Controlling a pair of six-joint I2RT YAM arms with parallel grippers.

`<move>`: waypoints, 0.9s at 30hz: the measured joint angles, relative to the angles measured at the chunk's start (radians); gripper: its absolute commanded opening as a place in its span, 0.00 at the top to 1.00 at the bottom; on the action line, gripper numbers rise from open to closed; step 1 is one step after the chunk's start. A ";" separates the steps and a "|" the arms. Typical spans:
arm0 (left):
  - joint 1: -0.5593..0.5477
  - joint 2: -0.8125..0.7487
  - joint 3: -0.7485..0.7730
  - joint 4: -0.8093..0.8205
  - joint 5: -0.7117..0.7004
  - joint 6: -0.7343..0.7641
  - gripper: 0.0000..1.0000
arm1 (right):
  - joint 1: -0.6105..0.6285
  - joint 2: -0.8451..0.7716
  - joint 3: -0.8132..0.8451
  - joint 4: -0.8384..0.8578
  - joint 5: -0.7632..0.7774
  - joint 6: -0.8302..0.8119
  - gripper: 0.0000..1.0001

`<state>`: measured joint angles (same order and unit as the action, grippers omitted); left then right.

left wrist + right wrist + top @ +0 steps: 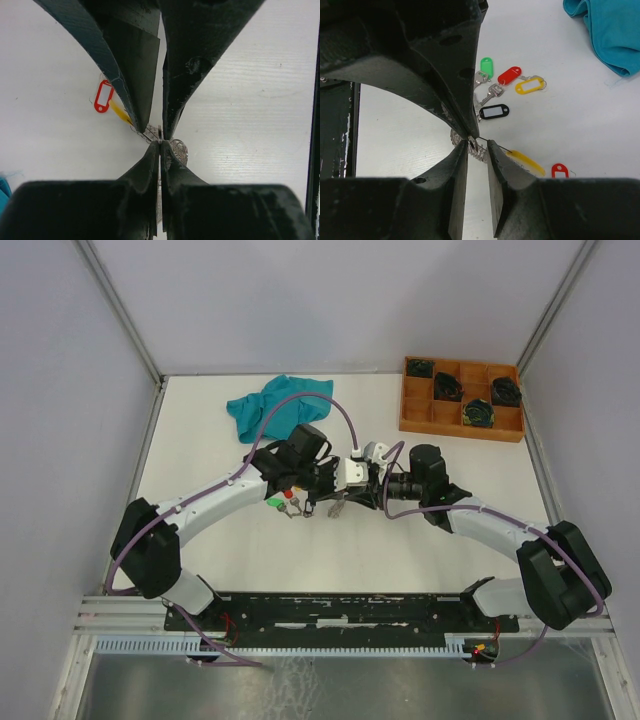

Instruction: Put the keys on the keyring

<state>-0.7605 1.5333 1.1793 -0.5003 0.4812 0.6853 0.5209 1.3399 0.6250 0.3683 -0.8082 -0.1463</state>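
My two grippers meet tip to tip over the middle of the table. My left gripper (332, 492) (160, 144) is shut on a thin silver key (179, 150), held edge-on. My right gripper (348, 494) (478, 145) is a little open. The keyring's wire (496, 146) runs between its fingertips (492, 150), and the yellow sleeve (525, 161) (120, 113) lies on the table just beyond. A red-tagged key (560, 171) (103, 96) sits by the sleeve. Loose keys with green (486, 66), red (509, 75), yellow (530, 85) and black (494, 111) tags lie close together nearby.
A teal cloth (275, 405) (610, 35) lies at the back left. An orange compartment tray (460, 430) holding dark coiled bundles stands at the back right. A black rail (340, 605) runs along the near edge.
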 measured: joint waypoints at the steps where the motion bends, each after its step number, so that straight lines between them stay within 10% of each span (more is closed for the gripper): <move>1: 0.000 0.000 0.000 0.000 0.001 0.000 0.97 | 0.000 0.000 0.000 -0.004 0.000 -0.002 0.71; 27: 0.006 -0.006 -0.040 0.053 0.055 0.000 0.97 | 0.000 -0.015 -0.019 0.000 0.016 0.011 0.66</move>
<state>-0.7547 1.5269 1.1397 -0.4473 0.5365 0.6849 0.5213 1.3247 0.6056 0.3683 -0.7918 -0.1356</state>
